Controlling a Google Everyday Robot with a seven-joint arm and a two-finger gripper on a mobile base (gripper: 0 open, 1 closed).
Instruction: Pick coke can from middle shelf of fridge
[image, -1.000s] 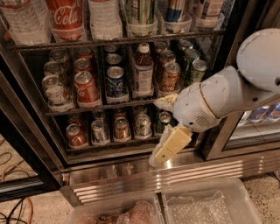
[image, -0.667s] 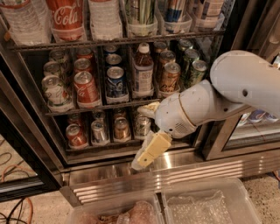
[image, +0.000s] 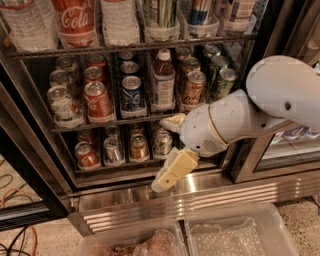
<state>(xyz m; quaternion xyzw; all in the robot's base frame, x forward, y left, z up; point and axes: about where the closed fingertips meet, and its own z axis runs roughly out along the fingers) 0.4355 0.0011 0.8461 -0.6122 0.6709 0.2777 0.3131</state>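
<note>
The coke can (image: 98, 100), red with white script and a silver top, stands at the front of the middle shelf (image: 115, 121) of the fridge (image: 200, 197), with more red cans behind it. My gripper (image: 161, 154) is open and empty. It hangs in front of the lower rack, below and to the right of the coke can and clear of it. One cream finger (image: 173, 121) is level with the shelf edge, the other (image: 174, 171) points down towards the steel base. The white arm (image: 260, 107) reaches in from the right.
On the middle shelf are a white-and-green can (image: 62, 106), a blue can (image: 132, 93), a brown bottle (image: 162, 82) and gold and green cans. A large Coca-Cola bottle (image: 75, 20) stands above. Several cans fill the bottom rack (image: 112, 150). Clear bins (image: 240, 230) sit below. A door frame (image: 30, 165) is at the left.
The gripper has swung left, from below the gold cans to below the brown bottle. It has held nearly still in the last moments. The cans have not moved.
</note>
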